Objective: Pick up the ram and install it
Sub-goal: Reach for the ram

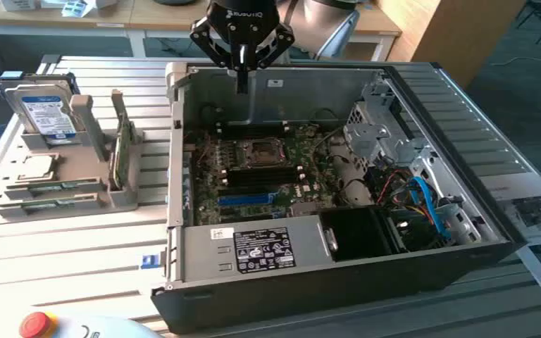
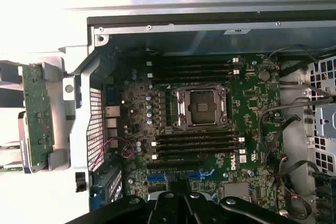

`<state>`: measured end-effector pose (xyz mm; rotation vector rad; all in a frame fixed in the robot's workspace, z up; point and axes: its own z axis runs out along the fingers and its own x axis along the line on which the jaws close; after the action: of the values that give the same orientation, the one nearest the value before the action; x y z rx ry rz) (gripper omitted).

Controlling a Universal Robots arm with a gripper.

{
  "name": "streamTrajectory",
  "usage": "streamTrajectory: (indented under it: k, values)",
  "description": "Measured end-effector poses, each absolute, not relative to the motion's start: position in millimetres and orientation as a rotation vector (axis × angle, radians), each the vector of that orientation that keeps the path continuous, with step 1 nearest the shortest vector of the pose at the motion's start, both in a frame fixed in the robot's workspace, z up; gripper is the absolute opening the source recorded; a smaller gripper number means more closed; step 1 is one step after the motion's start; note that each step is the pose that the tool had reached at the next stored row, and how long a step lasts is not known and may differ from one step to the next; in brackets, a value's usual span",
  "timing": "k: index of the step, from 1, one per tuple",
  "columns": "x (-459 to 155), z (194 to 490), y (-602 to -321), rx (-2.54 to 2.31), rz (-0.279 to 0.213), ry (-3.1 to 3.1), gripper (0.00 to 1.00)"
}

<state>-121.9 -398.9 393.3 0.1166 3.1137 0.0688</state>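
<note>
White slatted table point(image 1: 73, 260) holds an open PC case point(image 1: 346, 282). The gripper point(image 1: 242, 81) hangs over the case's back wall at top centre of the exterior view, fingers apparently pressed together with nothing in them. The ram point(image 1: 64, 186) lies flat in the grey holder point(image 1: 120, 201) at the exterior view's left, well apart from the gripper. My judgement: a good pick needs the fingers spread first, then a mid-length pinch across the stick's thin faces, clear of the upright green card point(image 1: 120, 151).

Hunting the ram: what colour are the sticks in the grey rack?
Green; long thin ram sticks, clearest in the exterior view.
</note>
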Motion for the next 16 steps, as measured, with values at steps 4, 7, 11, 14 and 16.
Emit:
streamTrajectory:
  k: [4,7,11,14,16]
  values:
    - [-121.9,393.3,-398.9,0.117,0.069,3.114,0.10]
    - [-121.9,393.3,-398.9,0.117,0.069,3.114,0.10]
    - [-121.9,393.3,-398.9,0.117,0.069,3.114,0.10]
    - [-123.6,393.2,-398.5,0.117,0.069,3.114,0.10]
    - [-125.9,393.2,-398.2,0.117,0.069,3.114,0.10]
